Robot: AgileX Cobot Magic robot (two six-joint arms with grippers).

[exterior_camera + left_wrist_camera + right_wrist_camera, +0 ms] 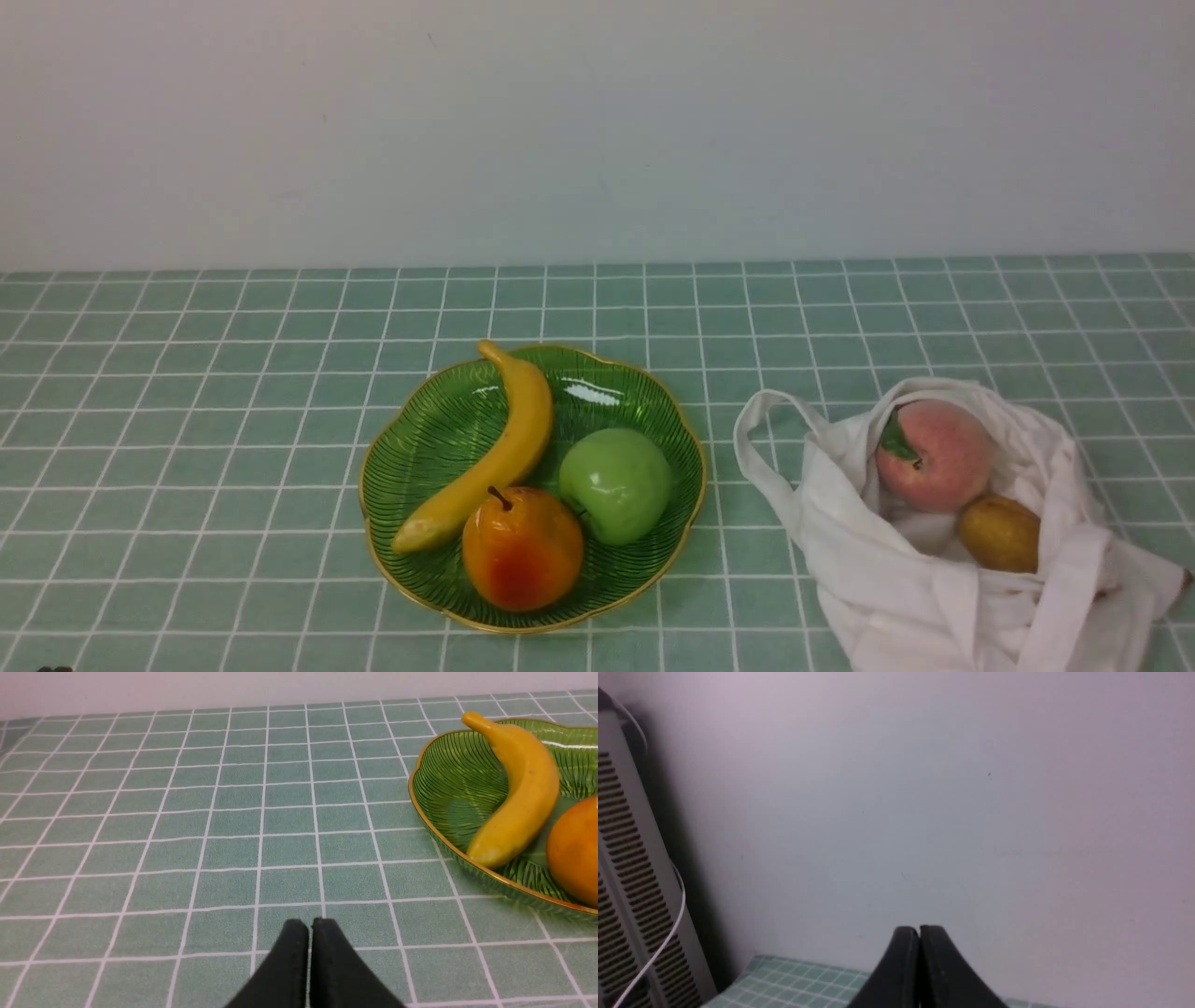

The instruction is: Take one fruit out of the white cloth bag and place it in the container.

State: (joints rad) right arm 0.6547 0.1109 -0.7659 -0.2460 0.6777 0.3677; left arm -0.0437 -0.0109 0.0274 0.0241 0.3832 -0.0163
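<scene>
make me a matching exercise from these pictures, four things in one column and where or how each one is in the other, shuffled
Column 1
1 green apple
2 peach
3 banana
4 right gripper

Column 2
a shut, facing a wall
b in the white cloth bag
c stretched across the left half of the plate
d on the plate's right side

Pairs: 1-d; 2-b; 3-c; 4-a
</scene>
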